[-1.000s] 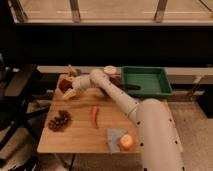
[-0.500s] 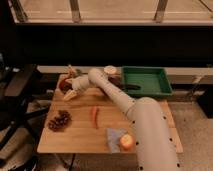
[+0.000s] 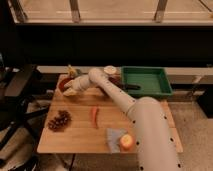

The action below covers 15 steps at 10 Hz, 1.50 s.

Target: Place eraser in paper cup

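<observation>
The claw (image 3: 69, 91) is low over the upper left corner of the wooden bench (image 3: 80, 136), at the end of the pale arm (image 3: 117, 95) that runs up from the lower right of the frame. It sits against a reddish bowl (image 3: 62, 84), with a yellow item (image 3: 71, 71) just behind. The claw is partly open and closing; whether it holds anything cannot be told.

The paper cup (image 3: 110, 71) stands at the bench's back edge, right of the claw and just left of the green tray (image 3: 145, 90). A bunch of dark grapes (image 3: 59, 121) lies in the lower left. A slim red-orange vegetable (image 3: 95, 116) lies at centre, and an orange fruit (image 3: 126, 141) rests on a blue cloth (image 3: 114, 136) near the front.
</observation>
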{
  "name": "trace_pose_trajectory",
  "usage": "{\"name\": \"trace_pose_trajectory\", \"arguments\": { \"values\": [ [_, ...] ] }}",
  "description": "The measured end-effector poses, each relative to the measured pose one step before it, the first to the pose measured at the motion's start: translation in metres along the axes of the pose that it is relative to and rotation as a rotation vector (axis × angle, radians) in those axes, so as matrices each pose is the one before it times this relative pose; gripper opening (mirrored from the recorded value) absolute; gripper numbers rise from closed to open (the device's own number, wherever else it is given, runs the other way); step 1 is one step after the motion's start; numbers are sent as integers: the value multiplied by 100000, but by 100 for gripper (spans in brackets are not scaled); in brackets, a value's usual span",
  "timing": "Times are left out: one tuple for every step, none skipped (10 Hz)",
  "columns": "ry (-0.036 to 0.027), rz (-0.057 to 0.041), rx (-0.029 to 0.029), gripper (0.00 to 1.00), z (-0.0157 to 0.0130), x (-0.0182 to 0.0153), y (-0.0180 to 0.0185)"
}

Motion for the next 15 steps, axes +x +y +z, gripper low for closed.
{"name": "trace_pose_trajectory", "arguments": {
  "values": [
    [-179,-293,288,17,-145,-208,-43],
    [-226,-592,209,8,-93,-344,-40],
    [-224,-693,397,2,-179,-262,-69],
    [-609,-961,946,0,-376,-359,-193],
    [-956,-602,1406,0,-564,-529,-337],
    [-696,-411,1214,0,-446,-327,-243],
    [-1489,-566,3329,0,-1033,-582,-517],
    [-1529,-98,3542,0,-1028,-354,-482],
    [-1310,129,3094,0,-946,-157,-366],
    [-1624,605,4021,0,-1328,-59,-500],
    [-1669,1245,4917,0,-1688,27,-621],
    [-1016,975,2939,0,-969,36,-373],
    [-1392,2073,4041,0,-1383,232,-500],
    [-711,2105,3208,0,-1093,360,-426],
    [-81,1753,2495,0,-926,362,-358]
  ]
}}
